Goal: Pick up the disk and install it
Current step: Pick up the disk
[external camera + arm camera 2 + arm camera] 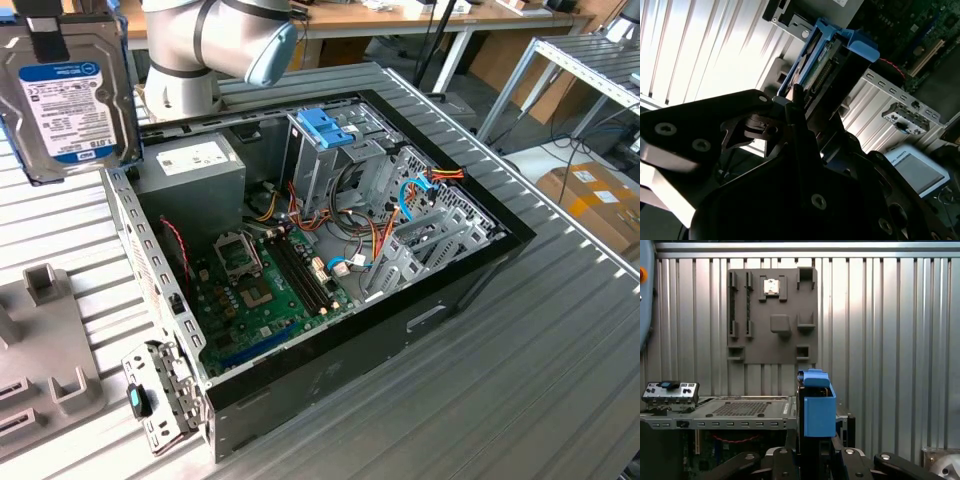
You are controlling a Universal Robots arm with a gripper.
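Note:
The disk (62, 105) hangs upright in the air at the exterior view's far left, above the table, its labelled silver face outward and light-blue rails along its sides. My gripper (42, 35) is shut on its upper end. In the second wrist view the disk (822, 62) sticks out past the black fingers (794, 117) that clamp it. The first wrist view has the disk (817, 410) edge-on, its blue rail rising from between my gripper's black links (812, 462).
An open computer case (470, 275) lies on the ribbed metal table (540, 370), with a motherboard, cables and a metal drive cage topped by a blue latch piece (325, 128). A grey fixture plate (40, 340) lies at the exterior view's lower left. The arm's base (185, 60) stands behind the case.

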